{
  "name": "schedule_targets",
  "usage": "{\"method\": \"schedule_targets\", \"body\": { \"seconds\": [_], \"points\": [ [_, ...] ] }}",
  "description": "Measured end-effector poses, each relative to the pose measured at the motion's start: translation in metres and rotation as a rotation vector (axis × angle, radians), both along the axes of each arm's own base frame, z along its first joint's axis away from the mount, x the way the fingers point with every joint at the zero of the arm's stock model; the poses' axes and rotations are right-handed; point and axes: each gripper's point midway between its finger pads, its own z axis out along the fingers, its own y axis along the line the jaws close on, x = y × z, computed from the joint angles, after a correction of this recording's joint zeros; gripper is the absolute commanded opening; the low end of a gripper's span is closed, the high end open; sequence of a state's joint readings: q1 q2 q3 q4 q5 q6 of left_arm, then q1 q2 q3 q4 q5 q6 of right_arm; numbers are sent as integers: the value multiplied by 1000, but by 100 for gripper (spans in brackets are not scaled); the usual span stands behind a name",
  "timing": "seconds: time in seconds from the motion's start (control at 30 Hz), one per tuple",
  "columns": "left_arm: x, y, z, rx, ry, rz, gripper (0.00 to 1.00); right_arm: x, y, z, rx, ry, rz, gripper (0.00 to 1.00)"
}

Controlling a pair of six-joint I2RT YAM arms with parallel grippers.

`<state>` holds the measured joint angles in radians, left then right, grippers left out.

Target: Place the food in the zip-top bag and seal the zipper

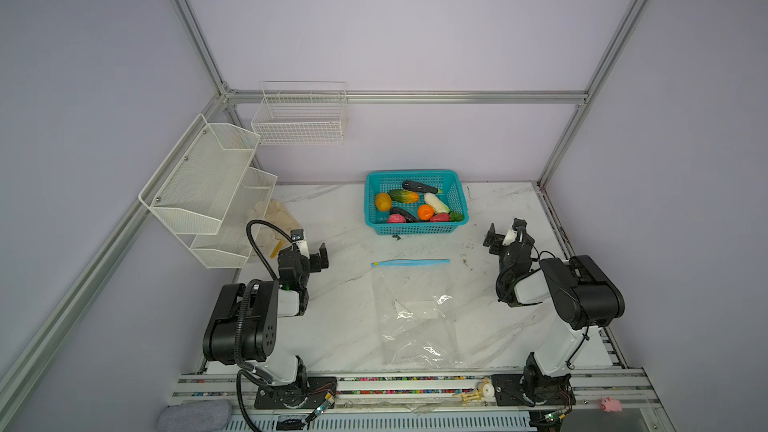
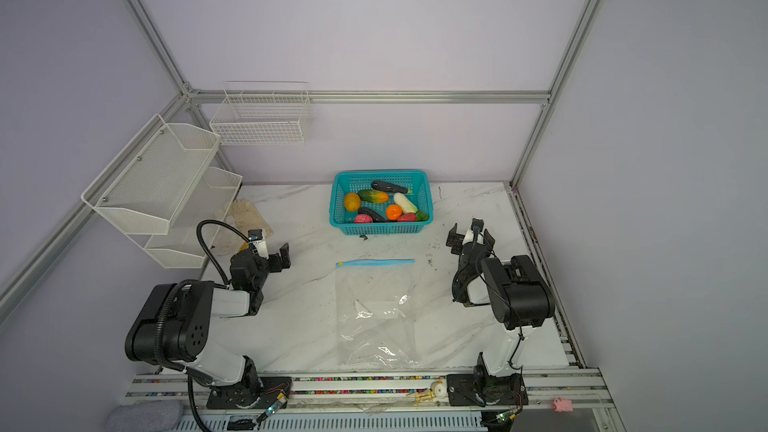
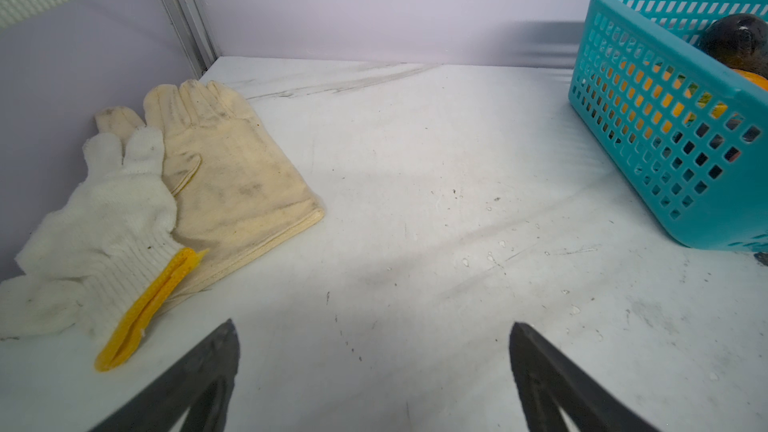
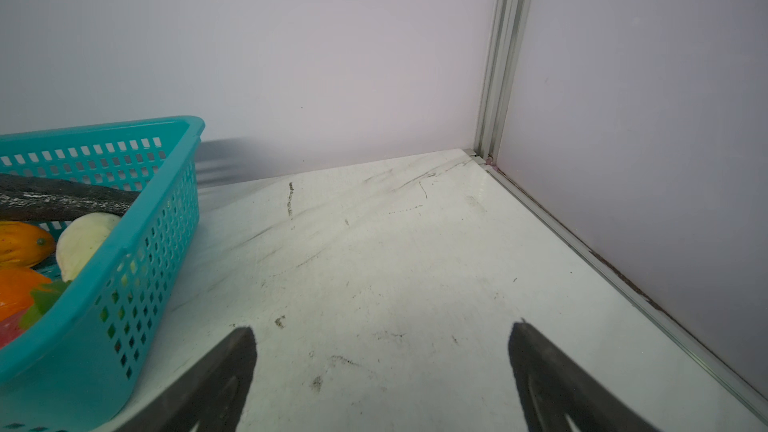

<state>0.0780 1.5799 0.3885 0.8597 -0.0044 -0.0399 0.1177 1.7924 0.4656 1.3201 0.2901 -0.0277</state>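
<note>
Both arms rise from the front rail and fold forward over the table (image 1: 340, 284). Between them the zip-top bag (image 1: 415, 309) lies flat, its zipper (image 1: 411, 262) along the far edge. The left gripper (image 1: 311, 245) and right gripper (image 1: 505, 231) hover with jaws spread wide, holding nothing. Beyond, the food (image 1: 415, 203) sits in the teal basket (image 1: 411, 173).

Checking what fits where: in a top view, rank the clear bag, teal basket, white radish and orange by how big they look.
Largest to smallest:
1. clear bag
2. teal basket
3. white radish
4. orange, rounder but shorter than the radish
</note>
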Motion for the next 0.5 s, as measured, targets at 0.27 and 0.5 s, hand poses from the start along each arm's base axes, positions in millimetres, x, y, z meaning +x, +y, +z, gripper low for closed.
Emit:
{"method": "schedule_targets", "body": {
  "seconds": [0.27, 0.5],
  "points": [
    [0, 0, 0, 0, 0, 0, 100, 0, 0, 0, -3, 0, 0, 97],
    [0, -1, 0, 1, 0, 0, 100, 0, 0, 1, -2, -4, 0, 97]
  ]
}}
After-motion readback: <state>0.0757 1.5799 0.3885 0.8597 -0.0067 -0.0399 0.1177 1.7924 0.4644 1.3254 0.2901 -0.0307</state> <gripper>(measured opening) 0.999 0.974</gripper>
